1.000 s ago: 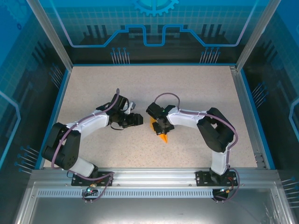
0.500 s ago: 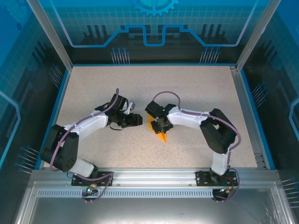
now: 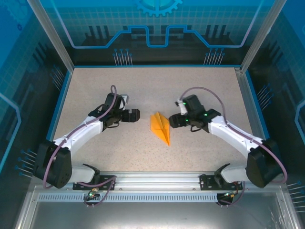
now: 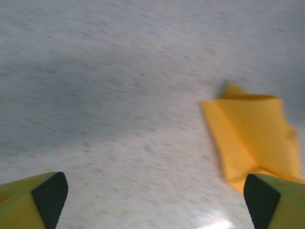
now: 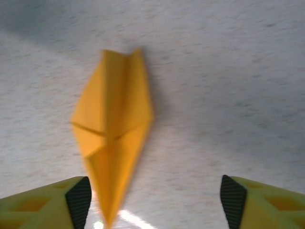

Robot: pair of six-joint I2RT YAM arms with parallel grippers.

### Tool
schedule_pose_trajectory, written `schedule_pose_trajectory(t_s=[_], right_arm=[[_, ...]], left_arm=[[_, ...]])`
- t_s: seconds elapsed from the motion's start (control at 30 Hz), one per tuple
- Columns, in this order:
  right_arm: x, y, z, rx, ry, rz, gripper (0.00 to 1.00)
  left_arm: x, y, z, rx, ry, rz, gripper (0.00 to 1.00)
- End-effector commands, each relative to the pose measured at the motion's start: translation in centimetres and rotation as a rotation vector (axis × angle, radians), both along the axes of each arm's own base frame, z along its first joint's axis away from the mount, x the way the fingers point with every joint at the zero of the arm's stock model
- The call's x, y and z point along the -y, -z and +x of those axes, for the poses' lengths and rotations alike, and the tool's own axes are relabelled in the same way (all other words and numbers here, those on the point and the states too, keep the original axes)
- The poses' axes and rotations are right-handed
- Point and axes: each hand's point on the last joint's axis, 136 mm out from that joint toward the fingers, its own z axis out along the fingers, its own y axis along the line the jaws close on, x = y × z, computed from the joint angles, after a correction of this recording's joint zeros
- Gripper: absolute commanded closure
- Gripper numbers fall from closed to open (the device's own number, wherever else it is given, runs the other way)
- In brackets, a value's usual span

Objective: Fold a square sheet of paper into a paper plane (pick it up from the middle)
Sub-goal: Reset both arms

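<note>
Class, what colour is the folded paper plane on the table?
The paper plane is plain orange-yellow; right wrist view shows it best.

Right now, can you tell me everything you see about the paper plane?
The paper plane is a small, narrow dart of orange-yellow paper, plain with no marks. It has a sharp nose, a wider notched tail, a crease down its middle and folded flaps crossing it. It lies on the speckled table, nose aimed toward the table's near edge. It rests between the left pincer and the right pincer, both open, and neither touches it; only the table does.
</note>
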Motion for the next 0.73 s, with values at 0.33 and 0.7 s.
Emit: schedule_pose_trajectory(t_s=[0.33, 0.7], right_arm=[[13.4, -0.6, 6.6, 0.406, 0.287, -0.120, 0.01], [14.9, 0.7, 8.0, 0.450, 0.296, -0.063, 0.01]], left_arm=[[-11.6, 1.0, 4.4, 0.216, -0.317, 0.237, 0.01], [-11.6, 2.2, 6.1, 0.243, -0.284, 0.238, 0.01]])
